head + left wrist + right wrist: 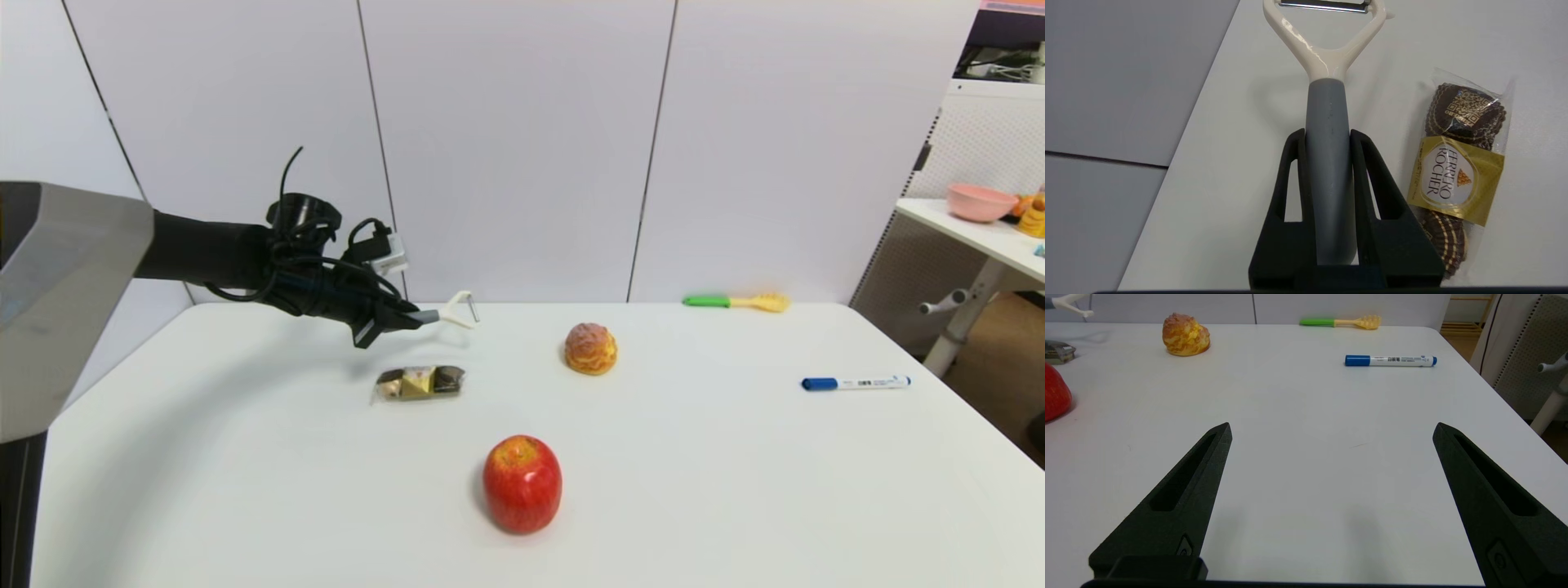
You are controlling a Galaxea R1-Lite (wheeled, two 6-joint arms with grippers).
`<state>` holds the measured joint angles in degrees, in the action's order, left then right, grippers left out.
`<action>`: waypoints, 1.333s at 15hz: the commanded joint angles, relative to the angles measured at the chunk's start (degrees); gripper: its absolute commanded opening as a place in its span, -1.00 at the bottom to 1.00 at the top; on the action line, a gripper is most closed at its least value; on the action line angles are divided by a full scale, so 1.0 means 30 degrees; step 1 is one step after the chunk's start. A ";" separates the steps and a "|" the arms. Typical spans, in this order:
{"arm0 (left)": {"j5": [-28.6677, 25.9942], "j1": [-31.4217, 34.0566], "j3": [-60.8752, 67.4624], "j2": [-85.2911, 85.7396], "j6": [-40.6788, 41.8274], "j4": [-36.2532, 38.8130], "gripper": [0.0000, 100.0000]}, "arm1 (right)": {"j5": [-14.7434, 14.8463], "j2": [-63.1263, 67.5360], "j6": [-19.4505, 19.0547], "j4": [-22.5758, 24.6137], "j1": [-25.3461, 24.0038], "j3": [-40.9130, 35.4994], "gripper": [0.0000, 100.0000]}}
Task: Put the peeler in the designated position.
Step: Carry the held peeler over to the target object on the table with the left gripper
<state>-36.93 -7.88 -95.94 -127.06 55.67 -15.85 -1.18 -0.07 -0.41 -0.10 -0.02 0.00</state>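
The peeler (453, 314) hangs in the air above the far left part of the white table (694, 457), held level with its cream forked head pointing right. My left gripper (406, 316) is shut on its grey handle. In the left wrist view the grey handle of the peeler (1328, 122) sits clamped between the two black fingers of the left gripper (1327, 136), with the metal blade beyond them. My right gripper (1331, 430) shows only in its own wrist view, open and empty low over the table's right part. The designated position bears no mark.
A chocolate packet (420, 383) lies just under and in front of the held peeler. A cream puff (590, 349) sits mid-table, a red apple (522, 483) nearer me. A green-handled yellow utensil (735, 302) lies at the far edge, a blue-capped marker (855, 382) at the right.
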 commanded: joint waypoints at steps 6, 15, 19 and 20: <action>-0.0524 0.0164 -0.2795 -0.3320 0.0836 -0.0606 -1.00 | -0.0016 0.0024 -0.0008 0.0003 -0.0021 -0.0029 1.00; -0.0787 0.0281 -0.3030 -0.3437 0.0983 -0.0577 -1.00 | -0.0016 0.0024 -0.0008 0.0003 0.0008 -0.0029 1.00; -0.0875 0.0281 -0.3030 -0.3437 0.1012 -0.0606 1.00 | -0.0016 0.0024 -0.0008 0.0003 -0.0021 -0.0029 1.00; -0.0875 0.0281 -0.3030 -0.3437 0.1012 -0.0577 1.00 | -0.0016 0.0024 -0.0008 0.0003 0.0008 -0.0029 1.00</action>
<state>-39.35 -7.02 -104.99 -137.42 58.38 -17.53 -1.18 -0.07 -0.44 -0.10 -0.02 0.00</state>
